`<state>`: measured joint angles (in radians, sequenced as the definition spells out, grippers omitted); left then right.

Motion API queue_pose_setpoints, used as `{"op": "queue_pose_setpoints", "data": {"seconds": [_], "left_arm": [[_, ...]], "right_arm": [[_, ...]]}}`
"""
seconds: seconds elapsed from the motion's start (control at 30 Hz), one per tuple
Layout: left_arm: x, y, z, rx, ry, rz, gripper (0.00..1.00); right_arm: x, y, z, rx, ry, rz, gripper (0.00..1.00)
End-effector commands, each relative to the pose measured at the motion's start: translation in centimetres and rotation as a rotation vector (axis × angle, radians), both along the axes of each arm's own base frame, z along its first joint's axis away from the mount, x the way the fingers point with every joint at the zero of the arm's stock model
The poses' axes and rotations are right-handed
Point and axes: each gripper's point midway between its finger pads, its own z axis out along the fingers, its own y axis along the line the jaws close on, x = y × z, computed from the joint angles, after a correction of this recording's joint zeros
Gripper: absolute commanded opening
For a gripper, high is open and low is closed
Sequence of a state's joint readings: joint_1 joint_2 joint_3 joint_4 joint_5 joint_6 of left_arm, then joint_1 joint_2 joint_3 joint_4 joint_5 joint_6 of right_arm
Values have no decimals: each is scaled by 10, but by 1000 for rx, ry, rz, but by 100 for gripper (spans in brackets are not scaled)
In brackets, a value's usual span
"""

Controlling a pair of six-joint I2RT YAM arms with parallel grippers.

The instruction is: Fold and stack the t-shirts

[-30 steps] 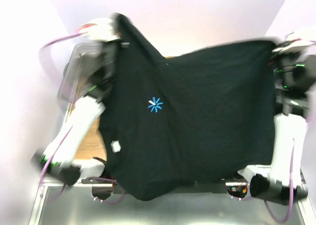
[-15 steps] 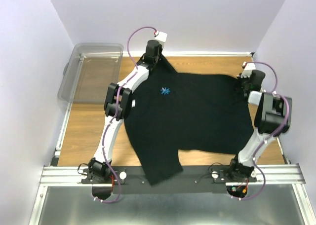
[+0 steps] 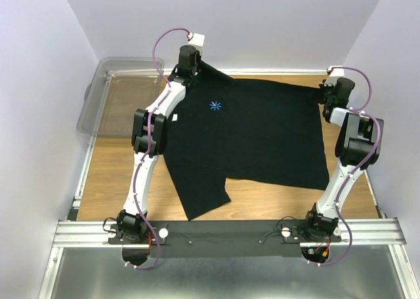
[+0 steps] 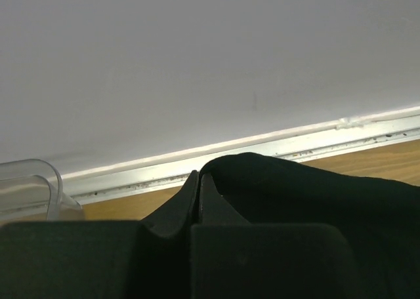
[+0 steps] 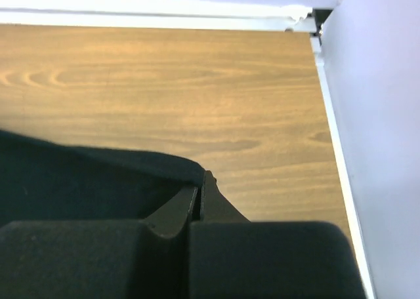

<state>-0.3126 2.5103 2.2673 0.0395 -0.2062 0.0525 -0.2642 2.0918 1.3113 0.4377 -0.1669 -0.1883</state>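
While both arms reach to the far side of the worktop (image 3: 111, 174), one black t-shirt (image 3: 262, 135) lies spread btwn them, covering the centre and running out to abt 3 o'clock in the top view. L gripper (image 4: 199, 178) is at roughly 11 o'clock, fingers pressed together w/ a fold of black cloth clamped btwn them. Its wrist view shows fabric humped up just right of the tips, w/ the foot of the back wall behind. R gripper (image 5: 199, 179) sits at abt 2 o'clock near the far right corner, also shut tight on the shirt's edge. In its wrist view the cloth runs off toward 9 o'clock from the tips, w/ bare wood at 12 and 3 o'clock. Far edge of the shirt stretches fairly straight from one gripper to the other. Small blue star logo (image 3: 214, 105) faces up near the L arm, and a white label (image 3: 176, 118) shows just beside that arm's forearm. One long flap (image 3: 205, 194) hangs back toward 6–7 o'clock, ending near the front rail (image 3: 230, 230). Clear plastic bin (image 3: 118, 96) stands at 10 o'clock, left of the L arm and apart from the shirt; cannot tell if anything is in it
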Motion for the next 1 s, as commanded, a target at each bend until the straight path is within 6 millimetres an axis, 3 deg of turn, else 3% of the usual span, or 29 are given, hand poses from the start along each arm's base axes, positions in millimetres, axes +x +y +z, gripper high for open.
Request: {"op": "queue_pose_setpoints", "data": {"seconds": [0.0,0.37,0.4,0.43,0.47,0.57,0.73,0.77,0.8,0.93,0.97], "left_arm": [[2,-13,29,-61,-65,-44,0],[0,-19,31,-81,-76,-78,0],[-2,-19,39,-84,-90,-80,0],[-5,-17,30,-74,-72,-80,0],[-8,-16,44,-80,-100,-81,0],[-20,-14,55,-82,-119,-91,0],[-42,-8,64,-85,-137,-98,0],[-48,-6,50,-76,-111,-96,0],[-54,-5,68,-87,-147,-102,0],[-75,-7,77,-100,-160,-144,0],[-80,-8,70,-97,-144,-156,0]], "right_arm": [[12,-10,8,23,-37,-39,1],[16,-4,7,40,-25,-8,0],[16,-4,6,38,-23,-4,0],[15,-4,6,35,-21,-4,0],[14,-4,5,35,-18,-6,1],[11,-4,4,32,-16,-10,0],[6,-8,7,22,-19,-32,0],[5,-8,7,23,-19,-36,1],[4,-10,7,22,-19,-40,1],[-1,-11,6,21,-17,-46,1],[-3,-11,4,24,-11,-50,1]]}}
